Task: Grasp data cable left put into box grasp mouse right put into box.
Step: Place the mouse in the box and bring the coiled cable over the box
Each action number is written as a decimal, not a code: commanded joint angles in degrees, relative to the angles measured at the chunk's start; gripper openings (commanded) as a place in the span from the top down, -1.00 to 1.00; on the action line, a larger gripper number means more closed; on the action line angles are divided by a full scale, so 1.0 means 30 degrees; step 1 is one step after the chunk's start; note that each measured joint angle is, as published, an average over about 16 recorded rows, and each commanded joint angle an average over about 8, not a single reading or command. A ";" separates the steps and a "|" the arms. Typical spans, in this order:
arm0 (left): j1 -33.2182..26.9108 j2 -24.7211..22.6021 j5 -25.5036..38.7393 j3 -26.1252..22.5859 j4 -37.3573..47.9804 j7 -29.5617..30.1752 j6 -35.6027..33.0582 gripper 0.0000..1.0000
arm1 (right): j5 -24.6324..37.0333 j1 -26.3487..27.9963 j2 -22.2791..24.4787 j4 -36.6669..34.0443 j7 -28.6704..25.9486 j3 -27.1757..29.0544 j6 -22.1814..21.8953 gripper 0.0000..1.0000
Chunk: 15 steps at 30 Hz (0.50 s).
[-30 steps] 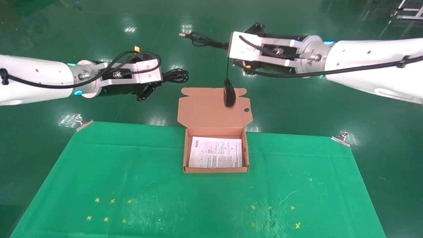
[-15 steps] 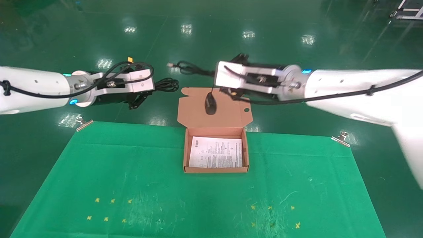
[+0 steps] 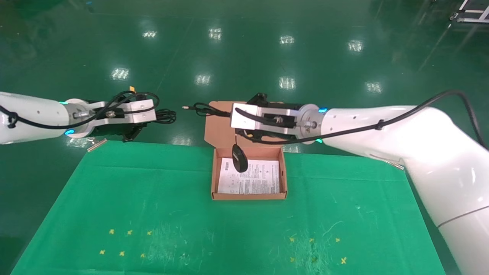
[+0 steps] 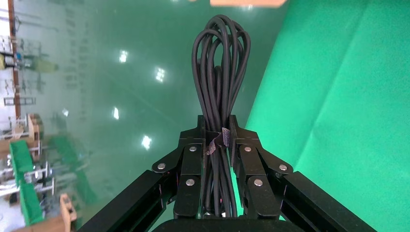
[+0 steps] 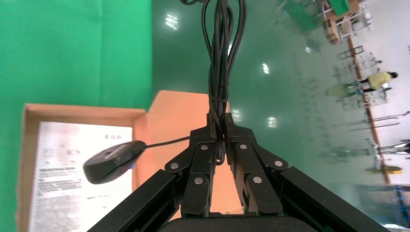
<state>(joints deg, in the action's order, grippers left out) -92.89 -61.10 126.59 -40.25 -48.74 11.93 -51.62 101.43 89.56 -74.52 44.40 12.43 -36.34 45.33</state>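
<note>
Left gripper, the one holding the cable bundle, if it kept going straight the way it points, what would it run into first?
Probably the right gripper. The left gripper, shut on the data cable, points across toward it and the open lid of the box; the gap between looks free. Depth is unclear, so it might pass behind them.

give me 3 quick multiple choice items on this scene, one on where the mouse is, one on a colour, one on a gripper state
1. Where is the mouse?
A. dangling by its cord over the open box
B. lying on the green cloth
C. inside the left gripper

2. What colour is the sheet in the box?
A. yellow
B. white with print
C. blue

3. What is the right gripper doing?
A. open and empty
B. shut on the mouse body
C. shut on the mouse's bundled cord

Answers: 1 A, the mouse hangs on its cord above the box. 2 B, the printed sheet is white. 3 C, the fingers pinch the cord; the left gripper clamps the data cable.
</note>
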 commanded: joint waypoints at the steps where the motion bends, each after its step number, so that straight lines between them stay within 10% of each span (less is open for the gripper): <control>1: 0.0055 0.0032 0.0444 -0.0109 0.0039 0.0385 -0.0041 1.00 | -0.0227 -0.0143 -0.0191 -0.0331 0.0241 0.0010 0.0031 1.00; 15: 0.0253 0.0158 0.0939 -0.0176 -0.0656 0.1138 -0.0225 1.00 | -0.0963 -0.0398 -0.0866 -0.5130 0.0135 -0.0186 -0.0564 1.00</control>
<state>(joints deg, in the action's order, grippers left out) -92.15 -60.64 129.37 -40.78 -50.64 15.28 -52.28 98.16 88.45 -77.03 29.85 13.39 -37.04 43.83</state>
